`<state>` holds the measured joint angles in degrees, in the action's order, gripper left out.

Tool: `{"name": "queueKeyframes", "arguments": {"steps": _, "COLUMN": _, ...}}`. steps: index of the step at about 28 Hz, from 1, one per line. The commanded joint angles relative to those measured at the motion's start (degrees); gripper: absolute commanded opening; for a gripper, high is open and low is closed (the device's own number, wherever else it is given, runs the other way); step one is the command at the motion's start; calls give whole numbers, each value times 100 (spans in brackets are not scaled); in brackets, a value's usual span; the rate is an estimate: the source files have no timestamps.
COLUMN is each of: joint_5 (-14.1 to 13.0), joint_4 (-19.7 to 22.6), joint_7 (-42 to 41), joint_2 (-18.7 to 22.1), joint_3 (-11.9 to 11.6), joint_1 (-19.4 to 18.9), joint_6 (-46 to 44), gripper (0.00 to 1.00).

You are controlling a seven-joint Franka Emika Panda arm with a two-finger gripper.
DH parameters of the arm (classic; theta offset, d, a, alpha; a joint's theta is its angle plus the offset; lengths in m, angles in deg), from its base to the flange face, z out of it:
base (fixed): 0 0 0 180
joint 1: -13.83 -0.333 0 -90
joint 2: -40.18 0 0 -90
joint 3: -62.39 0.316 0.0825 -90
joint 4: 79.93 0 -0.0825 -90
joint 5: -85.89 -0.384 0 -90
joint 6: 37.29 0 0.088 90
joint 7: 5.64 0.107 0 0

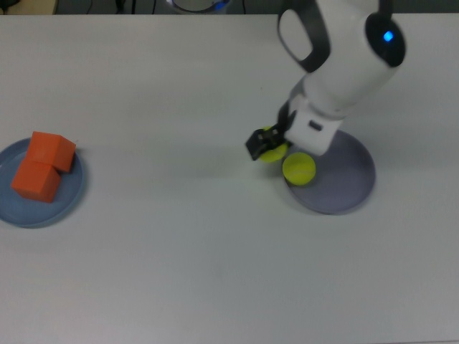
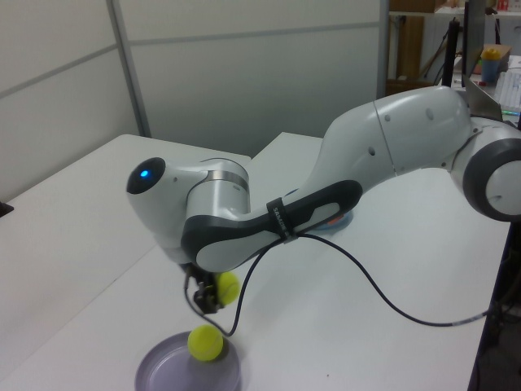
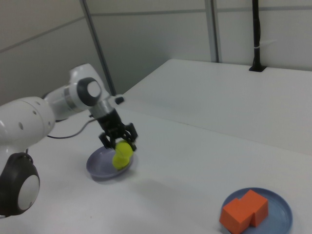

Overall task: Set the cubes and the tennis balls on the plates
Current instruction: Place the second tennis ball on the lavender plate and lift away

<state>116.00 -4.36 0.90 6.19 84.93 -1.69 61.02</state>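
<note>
Both orange cubes (image 1: 43,166) sit side by side on the blue plate (image 1: 70,201), matte and square-edged. One fuzzy tennis ball (image 1: 299,169) rests in the shallow lavender plate (image 1: 348,183). The gripper (image 1: 267,143) hangs over that plate's rim on the top view's left, its fingers clamped on the second tennis ball (image 1: 272,152), lifted clear of the table.

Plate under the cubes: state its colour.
Light blue; the plate under the cubes shows best in the top view.
</note>
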Motion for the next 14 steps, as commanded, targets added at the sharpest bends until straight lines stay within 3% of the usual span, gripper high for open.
{"name": "queueKeyframes", "arguments": {"steps": 1, "joint_5": -31, "joint_4": 186, "joint_7": 452, "joint_2": -29, "joint_3": 66, "joint_1": -303, "joint_6": 759, "gripper": 0}}
{"name": "queueKeyframes", "arguments": {"steps": 8, "joint_5": 337, "joint_4": 353, "joint_7": 1357, "joint_2": -231, "joint_3": 58, "joint_1": -716, "joint_6": 1270, "gripper": 5}}
{"name": "queueKeyframes", "arguments": {"steps": 9, "joint_5": 460, "joint_4": 467, "joint_7": 1567, "joint_2": -257, "joint_3": 58, "joint_1": -795, "joint_6": 1279, "gripper": 19}}
{"name": "queueKeyframes", "arguments": {"steps": 12, "joint_5": 566, "joint_4": 573, "joint_7": 1719, "joint_2": -292, "joint_3": 58, "joint_1": -892, "joint_6": 1279, "gripper": 25}}
{"name": "queueKeyframes", "arguments": {"steps": 14, "joint_5": 567, "joint_4": 591, "joint_7": 1736, "joint_2": -310, "joint_3": 58, "joint_1": -901, "joint_6": 1270, "gripper": 39}}
